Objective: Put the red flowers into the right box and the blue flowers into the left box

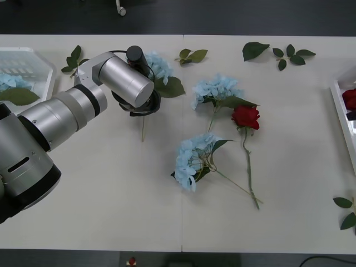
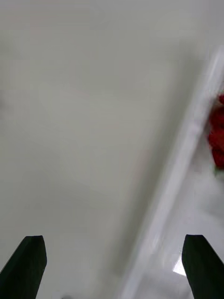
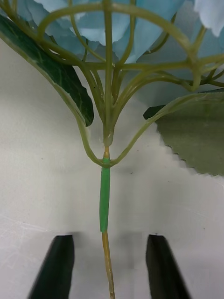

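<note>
Left gripper (image 3: 110, 268) hangs low over the desk (image 1: 111, 189), fingers (image 3: 58, 266) apart astride a blue flower's stem (image 3: 105, 196). Right gripper (image 2: 114, 266), fingers spread, hovers beside the right box (image 2: 186, 154) holding red flowers (image 2: 217, 138).

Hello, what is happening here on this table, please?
A robot is sorting artificial flowers. Its left tool is down at a blue flower on the table, open fingers either side of its stem. The right tool hangs open by the right box, which holds a red flower. One red rose and two more blue flowers remain out.
</note>
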`<state>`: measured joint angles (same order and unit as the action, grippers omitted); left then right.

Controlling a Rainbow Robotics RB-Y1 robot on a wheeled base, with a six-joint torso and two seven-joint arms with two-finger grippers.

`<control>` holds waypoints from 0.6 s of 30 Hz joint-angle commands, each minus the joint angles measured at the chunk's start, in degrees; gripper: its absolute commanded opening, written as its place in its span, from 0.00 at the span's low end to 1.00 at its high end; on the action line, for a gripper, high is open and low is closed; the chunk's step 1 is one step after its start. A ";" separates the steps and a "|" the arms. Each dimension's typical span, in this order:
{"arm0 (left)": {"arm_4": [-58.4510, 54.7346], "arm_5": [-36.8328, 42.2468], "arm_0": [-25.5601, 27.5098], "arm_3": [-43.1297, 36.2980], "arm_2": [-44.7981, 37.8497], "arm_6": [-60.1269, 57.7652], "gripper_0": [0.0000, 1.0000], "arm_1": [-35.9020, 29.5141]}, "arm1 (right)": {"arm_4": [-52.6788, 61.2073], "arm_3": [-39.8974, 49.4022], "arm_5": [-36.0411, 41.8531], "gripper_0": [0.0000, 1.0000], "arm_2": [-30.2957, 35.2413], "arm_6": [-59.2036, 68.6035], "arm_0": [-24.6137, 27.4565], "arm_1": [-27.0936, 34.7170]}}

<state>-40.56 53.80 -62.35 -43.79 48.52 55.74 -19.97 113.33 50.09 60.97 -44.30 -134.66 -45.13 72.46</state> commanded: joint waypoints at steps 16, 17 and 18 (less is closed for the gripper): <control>0.57 3.07 -1.90 -8.24 -0.45 1.92 0.00 -4.81 | -20.60 37.72 -7.71 0.84 1.15 51.25 0.13 0.40; 0.57 4.12 -1.90 -9.64 -0.98 2.10 0.00 -5.52 | -21.75 38.60 -7.71 0.84 1.15 53.19 0.13 -0.12; 0.48 5.53 -1.90 -11.49 -1.59 2.36 0.00 -6.66 | -23.15 39.65 -7.62 0.84 1.06 55.56 0.22 -0.74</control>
<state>-40.54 56.98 -62.35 -50.39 49.73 55.99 -23.18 92.44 87.09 53.72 -44.31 -83.87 -44.58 72.79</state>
